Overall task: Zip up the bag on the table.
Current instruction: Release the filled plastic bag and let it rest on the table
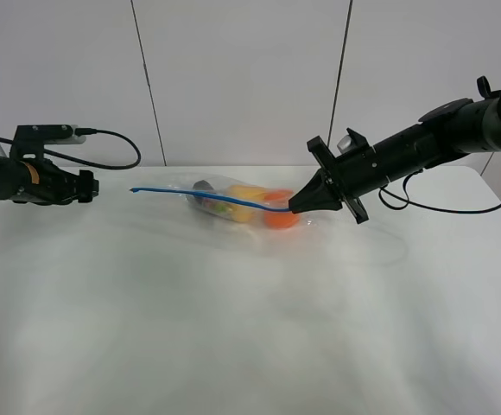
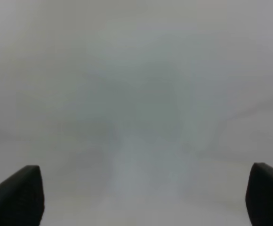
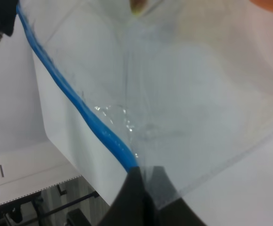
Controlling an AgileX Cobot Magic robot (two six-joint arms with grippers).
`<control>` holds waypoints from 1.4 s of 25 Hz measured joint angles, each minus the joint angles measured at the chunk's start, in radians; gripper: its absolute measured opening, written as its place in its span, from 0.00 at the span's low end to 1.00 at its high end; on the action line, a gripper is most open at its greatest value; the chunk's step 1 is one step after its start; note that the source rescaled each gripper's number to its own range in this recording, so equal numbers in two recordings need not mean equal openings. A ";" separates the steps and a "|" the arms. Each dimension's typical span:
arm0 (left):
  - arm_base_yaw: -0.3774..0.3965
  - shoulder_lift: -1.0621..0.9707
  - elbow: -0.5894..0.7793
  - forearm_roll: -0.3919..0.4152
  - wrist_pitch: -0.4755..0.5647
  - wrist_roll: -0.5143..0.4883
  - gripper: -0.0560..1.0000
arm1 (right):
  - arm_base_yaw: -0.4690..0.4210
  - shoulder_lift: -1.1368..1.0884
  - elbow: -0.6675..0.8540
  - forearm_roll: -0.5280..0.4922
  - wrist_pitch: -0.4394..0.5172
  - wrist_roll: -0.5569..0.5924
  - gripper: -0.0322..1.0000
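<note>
- Blue strip (image 1: 199,197) along upper edge of bag (image 1: 233,207), lifted off table (image 1: 233,328) in a shallow line from free left tip to right gripper (image 1: 295,206)
- Right gripper clamped tight on strip at its right end; in wrist view, black tips pressed together over the blue bead, clear film bunched beside
- Left gripper (image 1: 88,187) spread wide, nothing between fingers (image 2: 19,195); low over table's left rear, apart from strip's free tip and roughly level with it
- Bag at rear middle of table, on its side; eggplant (image 1: 204,185), pear (image 1: 244,192), orange (image 1: 281,219) inside, orange nearest right gripper
- Cannot tell from these views how much of the seal is already mated
- Probable step: anchor one end, run a pinch along strip
- To do well: left gripper onto free tip first, closing on strip only, not on film; strip drawn taut and straight; then right pinch slid leftward, light enough to travel, firm enough to press both tracks; no twisting off the strip's line
- Risk, as judged: unanchored bag dragged along instead of sealing
- Room: broad bare table in front of bag, free for both arms; rear edge and wall (image 1: 233,86) close behind, so little room for pulling backward; unobstructed straight path from left gripper to strip tip
</note>
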 joint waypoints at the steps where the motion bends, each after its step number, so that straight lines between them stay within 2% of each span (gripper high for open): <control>1: -0.007 -0.019 0.000 0.012 0.034 -0.003 0.96 | 0.000 0.000 0.000 0.000 0.000 0.000 0.03; 5: -0.028 -0.075 -0.003 0.013 0.165 -0.006 0.95 | 0.000 0.000 0.000 0.000 0.000 0.000 0.03; 8: -0.039 -0.095 -0.011 -0.025 0.265 0.015 0.95 | 0.000 0.000 0.000 0.000 0.000 0.000 0.03; 10: -0.047 -0.101 -0.017 -0.074 0.323 0.069 0.95 | 0.000 0.000 0.000 0.000 0.000 0.000 0.03; 13: -0.064 -0.101 -0.044 -0.224 0.417 0.235 0.95 | 0.000 0.000 0.000 0.000 0.000 0.000 0.03; 17: -0.066 -0.101 -0.127 -0.540 0.612 0.551 0.95 | 0.000 0.000 0.000 0.000 -0.002 0.000 0.03; 19: -0.066 -0.101 -0.191 -0.668 0.752 0.682 0.95 | 0.000 0.000 0.000 0.000 -0.002 -0.003 0.03; 20: -0.066 -0.101 -0.220 -0.726 0.826 0.717 0.95 | 0.000 0.000 0.000 0.000 -0.002 -0.003 0.03; 22: -0.066 -0.101 -0.288 -0.786 0.950 0.755 0.95 | 0.000 0.000 0.000 0.000 -0.002 -0.006 0.03; 28: -0.067 -0.111 -0.394 -0.799 1.221 0.749 0.98 | 0.000 0.000 0.000 0.000 -0.003 -0.007 0.03; 31: -0.068 -0.111 -0.397 -0.745 1.286 0.691 0.99 | 0.000 0.000 0.000 0.000 -0.003 -0.011 0.03; 35: -0.068 -0.115 -0.394 -0.692 1.308 0.629 1.00 | 0.000 0.000 0.000 0.000 -0.003 -0.016 0.03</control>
